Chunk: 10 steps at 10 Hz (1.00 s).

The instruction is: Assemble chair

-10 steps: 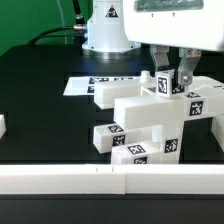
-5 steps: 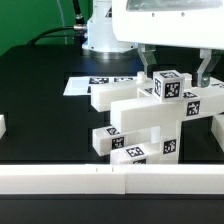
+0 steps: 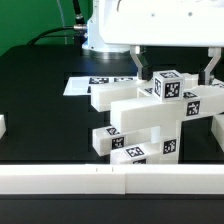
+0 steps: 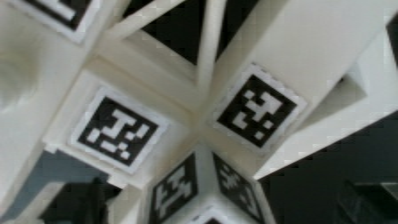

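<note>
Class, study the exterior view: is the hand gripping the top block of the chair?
No, the hand is open, its fingers standing clear on either side of the top block.

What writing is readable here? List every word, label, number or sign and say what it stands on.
No words, brands or numbers can be read.
On the chair: black-and-white square tag patterns only, no lettering.
On the marker board: similar tags, too small to make out.
On the arm's base: no tag, no text.

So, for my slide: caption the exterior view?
Open claw straddling top of partly built white chair on black table.
</note>
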### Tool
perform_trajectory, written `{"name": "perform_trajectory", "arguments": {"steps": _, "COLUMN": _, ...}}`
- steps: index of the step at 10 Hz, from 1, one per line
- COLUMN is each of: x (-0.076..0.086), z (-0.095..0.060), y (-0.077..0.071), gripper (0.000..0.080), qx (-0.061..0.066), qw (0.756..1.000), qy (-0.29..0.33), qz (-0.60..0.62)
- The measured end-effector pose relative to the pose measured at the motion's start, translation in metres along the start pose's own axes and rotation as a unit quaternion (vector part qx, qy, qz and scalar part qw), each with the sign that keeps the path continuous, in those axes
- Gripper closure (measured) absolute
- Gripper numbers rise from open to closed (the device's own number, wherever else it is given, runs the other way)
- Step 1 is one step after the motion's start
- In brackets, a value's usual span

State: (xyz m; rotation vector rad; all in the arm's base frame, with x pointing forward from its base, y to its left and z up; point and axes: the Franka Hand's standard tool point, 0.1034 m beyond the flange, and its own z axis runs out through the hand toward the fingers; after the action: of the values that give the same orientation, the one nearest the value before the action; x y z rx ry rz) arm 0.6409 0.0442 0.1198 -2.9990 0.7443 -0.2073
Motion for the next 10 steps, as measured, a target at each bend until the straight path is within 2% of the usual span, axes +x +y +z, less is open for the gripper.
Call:
{"name": "perform_trajectory", "arguments": {"steps": 2, "x": 0.0033, "z": 0.0005, "y": 0.0052, "gripper": 0.0150, "qx": -0.009, "qw": 0.991, "qy": 0.002, "qz": -0.130}}
{"name": "perform_trajectory", "arguments": {"steps": 4, "x": 0.0015, "z": 0.0016, "y": 0.0031, "gripper": 0.0150, "qx": -0.010, "qw": 0.983, "qy": 0.003, "qz": -0.182}}
{"name": "perform_trajectory", "arguments": {"steps": 6, "x": 0.0022, "z": 0.0012, "y": 0.0035, "gripper": 0.0150, "qx": -0.018, "qw": 0.967, "qy": 0.004, "qz": -0.252}}
{"name": "perform_trajectory", "arguments": {"steps": 9, "x": 0.0029, "z": 0.0010, "y": 0.0041, "gripper": 0.0176, "qx": -0.018, "qw": 0.959, "qy": 0.004, "qz": -0.284}}
{"name": "perform_trajectory", "arguments": {"steps": 10, "x": 0.0029, "z": 0.0010, "y": 0.0042, "gripper": 0.0355, "qx": -0.018, "qw": 0.959, "qy": 0.004, "qz": -0.284}}
